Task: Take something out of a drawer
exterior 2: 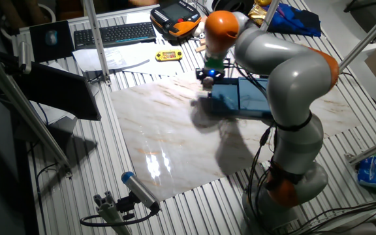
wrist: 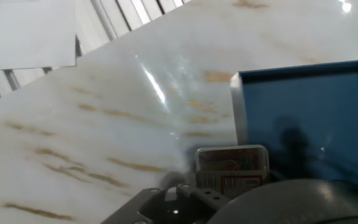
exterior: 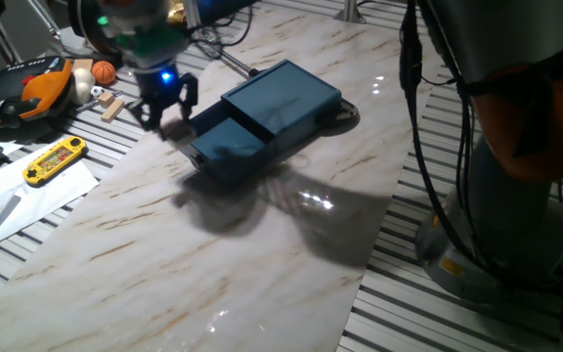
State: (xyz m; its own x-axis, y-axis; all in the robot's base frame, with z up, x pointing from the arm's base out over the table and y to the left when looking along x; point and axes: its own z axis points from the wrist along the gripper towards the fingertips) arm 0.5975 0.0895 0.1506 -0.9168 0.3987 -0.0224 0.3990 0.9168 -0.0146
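Marble tabletop (exterior: 262, 254), packet (wrist: 232, 167) clamped in pincer (exterior: 161, 110), left of drawer (exterior: 228, 147)

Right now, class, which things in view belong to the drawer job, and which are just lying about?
Belong to the job:
- small packet
- drawer, pulled open
- blue box
- gripper

Just lying about:
- yellow handheld game
- keyboard
- paper sheets
- small orange ball

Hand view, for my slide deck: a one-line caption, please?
Small patterned packet held up close beside the open blue drawer, above the marble tabletop.
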